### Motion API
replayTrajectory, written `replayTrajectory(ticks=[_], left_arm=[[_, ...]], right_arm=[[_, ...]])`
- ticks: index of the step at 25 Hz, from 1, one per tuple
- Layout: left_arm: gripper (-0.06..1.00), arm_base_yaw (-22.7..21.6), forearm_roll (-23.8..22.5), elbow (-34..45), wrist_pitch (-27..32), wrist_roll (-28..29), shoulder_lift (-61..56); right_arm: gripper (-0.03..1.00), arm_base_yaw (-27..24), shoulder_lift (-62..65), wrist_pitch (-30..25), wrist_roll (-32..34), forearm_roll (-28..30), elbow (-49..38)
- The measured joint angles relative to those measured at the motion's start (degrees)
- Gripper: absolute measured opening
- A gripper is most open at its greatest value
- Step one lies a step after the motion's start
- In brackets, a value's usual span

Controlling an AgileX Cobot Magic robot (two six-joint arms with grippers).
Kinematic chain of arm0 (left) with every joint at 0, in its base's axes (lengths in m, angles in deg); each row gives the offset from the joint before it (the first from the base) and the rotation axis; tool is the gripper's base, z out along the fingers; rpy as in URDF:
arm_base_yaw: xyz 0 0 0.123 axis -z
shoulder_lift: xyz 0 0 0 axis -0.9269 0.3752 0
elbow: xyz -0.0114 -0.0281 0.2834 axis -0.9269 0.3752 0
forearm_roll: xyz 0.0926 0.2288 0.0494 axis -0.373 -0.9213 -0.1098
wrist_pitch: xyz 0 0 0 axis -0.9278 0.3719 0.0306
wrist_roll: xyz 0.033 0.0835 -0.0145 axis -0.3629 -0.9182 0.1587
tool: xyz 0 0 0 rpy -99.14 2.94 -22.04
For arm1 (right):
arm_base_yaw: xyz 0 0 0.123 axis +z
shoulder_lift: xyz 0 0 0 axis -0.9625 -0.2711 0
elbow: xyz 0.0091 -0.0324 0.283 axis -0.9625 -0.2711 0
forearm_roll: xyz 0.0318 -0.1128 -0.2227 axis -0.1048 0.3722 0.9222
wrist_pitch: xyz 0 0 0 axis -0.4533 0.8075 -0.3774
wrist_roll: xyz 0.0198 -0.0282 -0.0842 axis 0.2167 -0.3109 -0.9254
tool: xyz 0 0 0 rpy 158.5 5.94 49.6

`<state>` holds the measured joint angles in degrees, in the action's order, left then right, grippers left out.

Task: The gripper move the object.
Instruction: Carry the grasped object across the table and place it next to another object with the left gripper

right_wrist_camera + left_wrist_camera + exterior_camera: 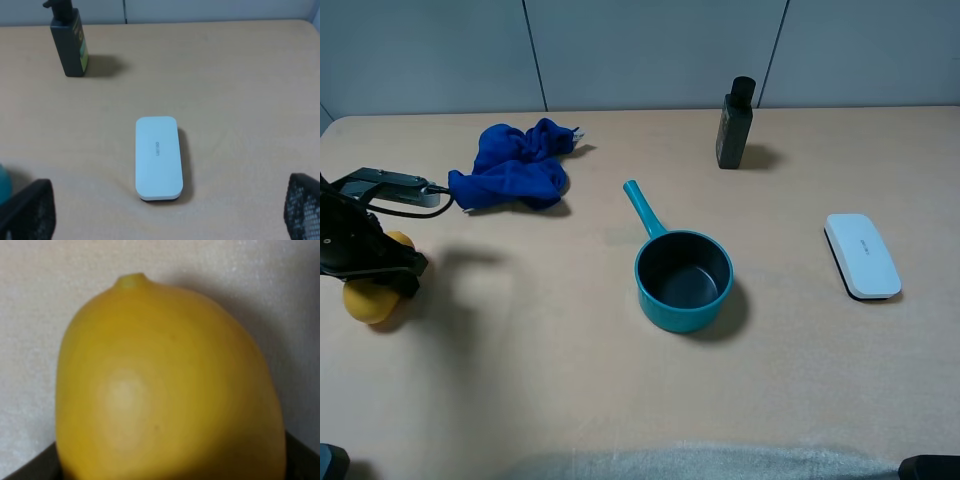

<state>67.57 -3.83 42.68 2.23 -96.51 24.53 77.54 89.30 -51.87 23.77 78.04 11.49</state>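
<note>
A yellow lemon (368, 302) lies at the far left of the table and fills the left wrist view (165, 380). My left gripper (392, 276) is down over it. Its dark fingers (30, 471) show at both lower corners, pressed against the lemon's sides. My right gripper (165, 215) is open and empty, its fingers (27, 212) wide apart, hovering short of a white flat case (157, 157). In the exterior high view only a dark bit of the right arm (930, 468) shows at the front edge.
A teal saucepan (682, 278) with its handle pointing back-left stands mid-table. A blue cloth (515, 165) lies at the back left. A dark bottle (734, 125) stands at the back. The white case (861, 255) lies at the right.
</note>
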Motion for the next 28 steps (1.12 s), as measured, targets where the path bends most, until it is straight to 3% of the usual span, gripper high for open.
replayTrajectory(ticks=[16, 28], left_arm=[[0.62, 0.0, 0.0, 0.0, 0.1, 1.7, -0.3], [0.62, 0.0, 0.1, 0.1, 5.7, 3.6, -8.3]], right_arm=[[0.69, 0.0, 0.0, 0.0, 0.0, 0.0, 0.0], [0.69, 0.0, 0.0, 0.0, 0.0, 0.0, 0.0]])
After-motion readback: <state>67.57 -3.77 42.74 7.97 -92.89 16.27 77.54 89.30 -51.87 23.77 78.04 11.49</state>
